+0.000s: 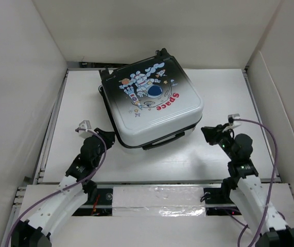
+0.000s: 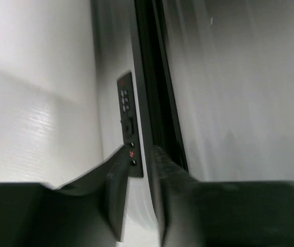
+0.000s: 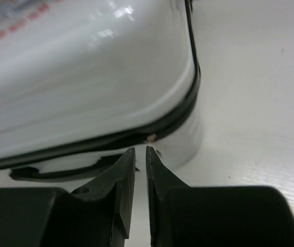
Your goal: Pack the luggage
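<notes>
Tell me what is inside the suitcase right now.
The suitcase lies shut on the table, printed shell up, with only a dark seam showing around its edge. Whatever is inside is covered by the shell, so the contents cannot be seen.

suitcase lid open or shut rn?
Shut. The suitcase lies flat, printed shell up; both halves meet along the dark seam, no lining visible.

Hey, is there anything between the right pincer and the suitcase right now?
Nothing visible. The right pincer points at the zipper seam near the corner of the luggage, with only bare table and a small gap between them. Its jaws are nearly together, holding nothing.
</notes>
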